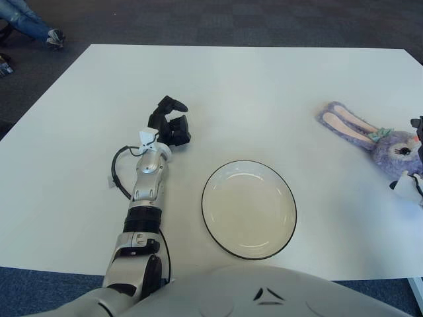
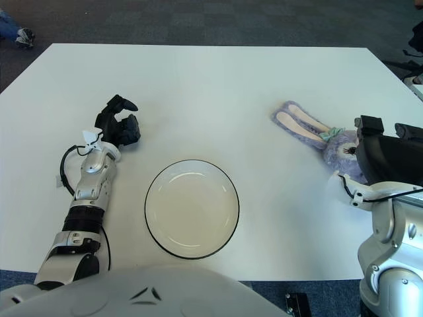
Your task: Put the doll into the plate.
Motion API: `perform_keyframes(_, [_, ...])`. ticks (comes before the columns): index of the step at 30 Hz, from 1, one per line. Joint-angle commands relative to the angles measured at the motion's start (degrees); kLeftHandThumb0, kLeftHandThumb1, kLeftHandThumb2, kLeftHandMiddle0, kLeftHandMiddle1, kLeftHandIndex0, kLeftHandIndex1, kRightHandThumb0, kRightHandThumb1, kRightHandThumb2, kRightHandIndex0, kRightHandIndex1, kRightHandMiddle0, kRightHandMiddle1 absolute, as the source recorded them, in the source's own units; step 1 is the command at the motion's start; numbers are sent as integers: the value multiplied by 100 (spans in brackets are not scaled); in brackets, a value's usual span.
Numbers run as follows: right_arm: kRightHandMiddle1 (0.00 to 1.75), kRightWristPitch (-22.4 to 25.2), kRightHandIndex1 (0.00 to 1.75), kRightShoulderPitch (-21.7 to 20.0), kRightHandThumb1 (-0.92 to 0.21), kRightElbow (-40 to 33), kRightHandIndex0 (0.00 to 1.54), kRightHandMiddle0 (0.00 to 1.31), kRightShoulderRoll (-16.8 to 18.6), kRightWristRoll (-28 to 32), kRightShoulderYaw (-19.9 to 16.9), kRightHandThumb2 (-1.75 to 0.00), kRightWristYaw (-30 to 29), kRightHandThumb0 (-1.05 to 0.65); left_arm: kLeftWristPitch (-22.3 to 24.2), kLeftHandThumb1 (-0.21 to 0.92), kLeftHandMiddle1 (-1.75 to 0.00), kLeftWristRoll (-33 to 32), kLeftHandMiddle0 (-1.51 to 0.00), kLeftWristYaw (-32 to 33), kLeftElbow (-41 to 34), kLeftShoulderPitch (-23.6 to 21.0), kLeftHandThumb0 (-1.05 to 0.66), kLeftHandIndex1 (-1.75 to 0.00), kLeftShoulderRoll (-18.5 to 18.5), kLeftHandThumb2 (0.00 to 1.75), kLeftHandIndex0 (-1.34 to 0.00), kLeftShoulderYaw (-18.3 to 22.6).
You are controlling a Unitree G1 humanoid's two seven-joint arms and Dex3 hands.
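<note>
The doll (image 2: 338, 152), a purple plush rabbit with long ears, lies on the white table at the right. The empty white plate (image 1: 206, 221) with a dark rim sits near the table's front edge, left of the doll. My right hand (image 2: 382, 150) is up against the doll's right side, open, and hides its body; the head and ears stay in view. Left of the plate, my left hand (image 1: 170, 123) shows on the table, relaxed and holding nothing.
The white table (image 1: 251, 92) is bare behind the plate and the doll. Dark carpet surrounds it, and a person's legs and shoes (image 1: 39, 26) show at the far left corner.
</note>
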Motion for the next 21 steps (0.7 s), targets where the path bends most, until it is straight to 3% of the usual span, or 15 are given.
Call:
perform_keyframes(1, [51, 35, 16, -107, -38, 85, 13, 0, 108, -168, -15, -82, 25, -65, -73, 34, -175, -19, -123, 13, 37, 140, -47, -175, 22, 129, -59, 19])
perform_keyframes(10, [50, 75, 16, -212, -38, 383, 13, 0, 182, -187, 6, -82, 18, -68, -104, 33, -175, 7, -124, 37, 44, 143, -47, -175, 25, 129, -60, 16])
perform_keyframes(14, [56, 171, 20, -241, -32, 1138, 15, 0, 229, 18, -48, -86, -575, -64, -120, 33, -175, 15, -124, 33, 44, 145, -48, -175, 28, 130, -60, 13])
perform_keyframes(21, [62, 327, 28, -248, -26, 1828, 13, 0, 180, 266, -25, -92, -1167, -59, -134, 33, -175, 8, -124, 3, 21, 162, -48, -175, 49, 130, -60, 15])
